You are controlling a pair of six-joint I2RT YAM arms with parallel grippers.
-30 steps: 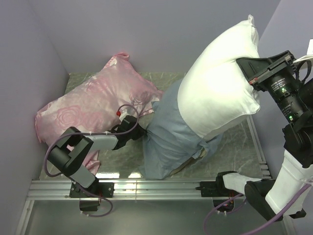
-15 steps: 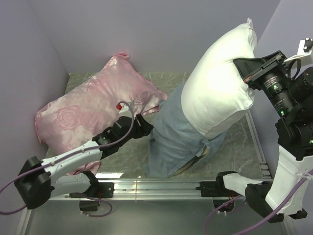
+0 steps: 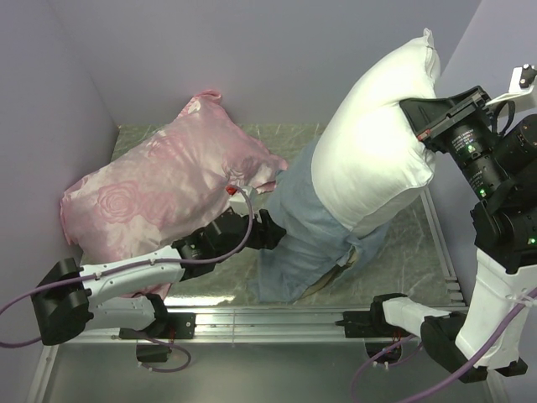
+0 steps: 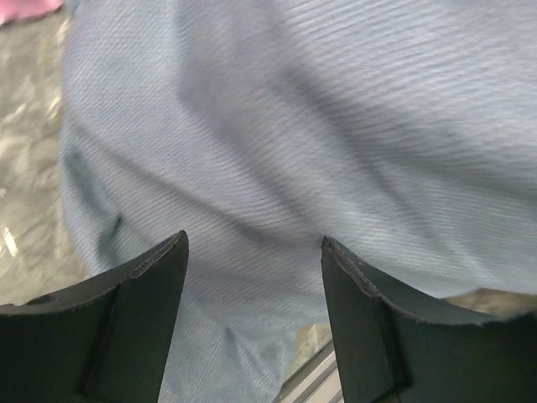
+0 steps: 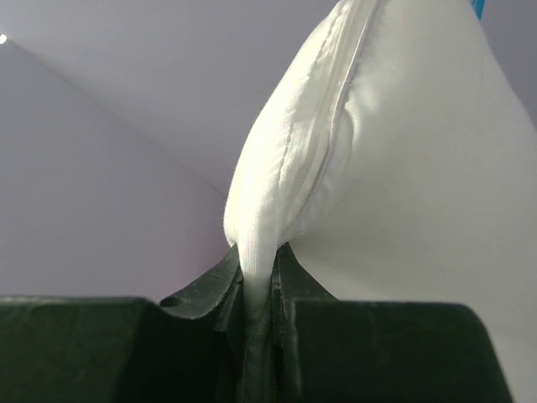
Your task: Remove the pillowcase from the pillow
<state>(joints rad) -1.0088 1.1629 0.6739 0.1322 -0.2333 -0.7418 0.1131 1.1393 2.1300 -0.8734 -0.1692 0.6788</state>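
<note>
The white pillow (image 3: 377, 143) hangs raised at the right, its upper part bare. Its lower end is still inside the blue-grey pillowcase (image 3: 306, 239), which bunches on the table below it. My right gripper (image 3: 421, 134) is shut on the pillow's side seam; in the right wrist view the white fabric (image 5: 277, 210) is pinched between the jaws. My left gripper (image 3: 270, 235) stands open against the pillowcase's left side. In the left wrist view its fingers (image 4: 138, 311) frame the ribbed blue cloth (image 4: 285, 151) with nothing pinched between them.
A shiny pink rose-patterned pillow (image 3: 159, 189) lies at the left, just behind the left arm. Lilac walls close in the back and both sides. A metal rail (image 3: 268, 323) runs along the near table edge.
The left gripper let go and opened, and the left arm stretched out to the right toward the pillowcase. The right arm with the pillow sank slightly.
</note>
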